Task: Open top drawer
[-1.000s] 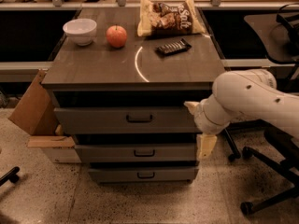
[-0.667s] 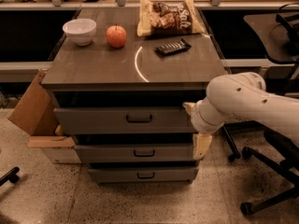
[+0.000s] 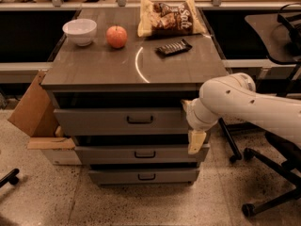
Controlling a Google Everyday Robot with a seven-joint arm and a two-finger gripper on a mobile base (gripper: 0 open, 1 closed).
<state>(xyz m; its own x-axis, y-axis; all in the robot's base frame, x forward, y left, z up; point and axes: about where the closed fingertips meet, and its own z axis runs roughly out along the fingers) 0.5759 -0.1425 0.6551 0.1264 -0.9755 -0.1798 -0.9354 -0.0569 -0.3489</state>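
Sizing up the top drawer (image 3: 89,122)
My gripper (image 3: 196,142) is hanging centre-right by its right edge; it is released. I am judging it rigid, free-sliding, best hooked at the central pull (image 3: 139,120).

Gripper (image 3: 195,141) at the right edge of the top drawer (image 3: 94,122), apart from its dark pull (image 3: 139,120).

Office (or lab), swivel chair base (image 3: 274,199), grey drawer cabinet (image 3: 94,69), pincer (image 3: 195,141) at top drawer (image 3: 94,121) right end
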